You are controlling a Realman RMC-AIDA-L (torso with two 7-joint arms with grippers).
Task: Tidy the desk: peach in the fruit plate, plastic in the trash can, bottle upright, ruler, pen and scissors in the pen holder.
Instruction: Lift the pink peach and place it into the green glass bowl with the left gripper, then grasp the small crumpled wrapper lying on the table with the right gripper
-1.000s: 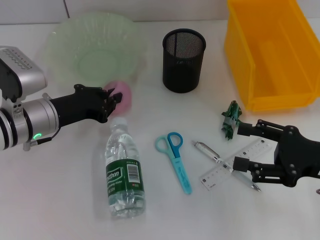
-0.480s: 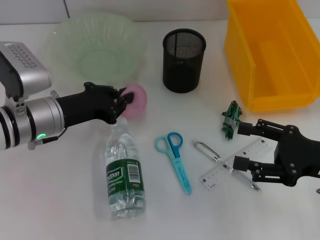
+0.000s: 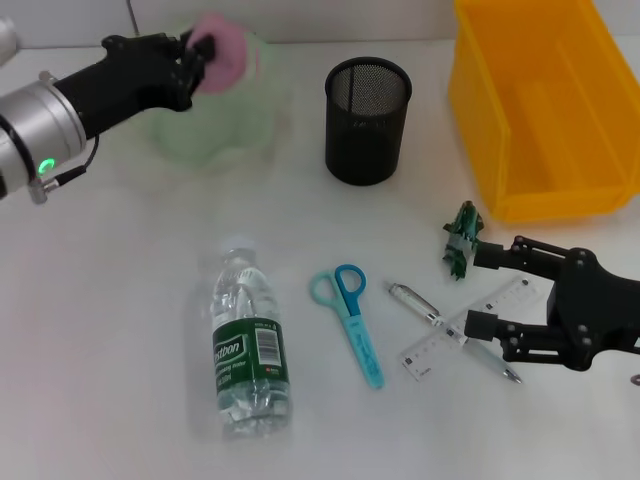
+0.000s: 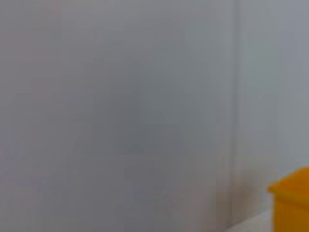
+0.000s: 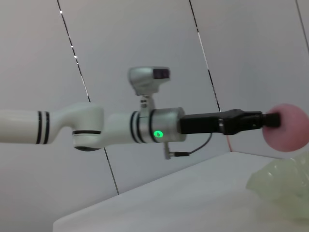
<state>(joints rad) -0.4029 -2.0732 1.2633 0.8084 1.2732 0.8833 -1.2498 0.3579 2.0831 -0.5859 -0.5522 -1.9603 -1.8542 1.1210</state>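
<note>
The left end effector (image 3: 200, 52) grips the peach (image 3: 225, 55) above the fruit plate (image 3: 215, 125) at the counter's far-left corner, probably for release; the right end effector (image 3: 488, 290) waits spread wide by the ruler (image 3: 475, 327).

Head view looking down over the white desk (image 3: 120, 330). Left wrist facing a blank wall, catching the yellow plastic bin (image 4: 292, 200) corner. Right wrist aimed sideways, low.

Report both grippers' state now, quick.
Left gripper: shut on the peach, lifted over the fruit plate.
Right gripper: open, empty, parked by the ruler.
</note>
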